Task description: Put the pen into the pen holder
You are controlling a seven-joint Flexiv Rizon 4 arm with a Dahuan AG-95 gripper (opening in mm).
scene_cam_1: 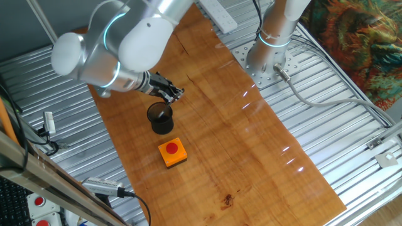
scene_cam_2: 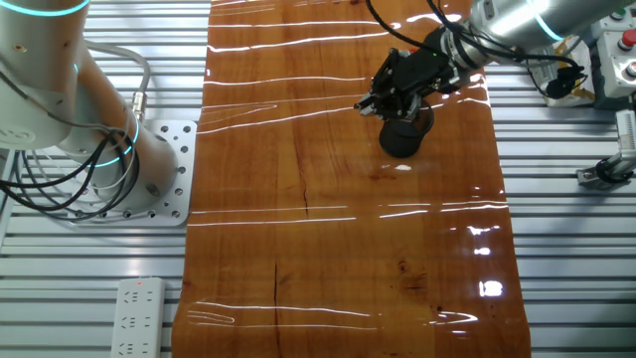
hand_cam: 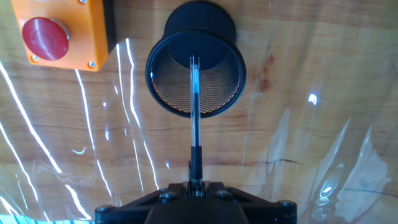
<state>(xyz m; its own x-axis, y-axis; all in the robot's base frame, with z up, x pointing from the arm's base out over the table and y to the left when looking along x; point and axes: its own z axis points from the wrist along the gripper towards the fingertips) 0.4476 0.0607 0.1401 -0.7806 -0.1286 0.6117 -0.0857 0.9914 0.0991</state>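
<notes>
Gripper [hand_cam: 196, 182], its two black fingers closed on the thin dark pen with a silvery-grey shaft [hand_cam: 195, 106], hangs above the small black mesh cylindrical pen holder [hand_cam: 195, 74], the pen's long axis pointing along the fingers, its tip inside the rim's outline.

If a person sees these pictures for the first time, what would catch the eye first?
Probably the thin dark pen held in the gripper, its tip pointing into the black mesh cylindrical pen holder at the centre of the hand view. Next, the orange square box with a red button on the wooden table beside the holder.
</notes>
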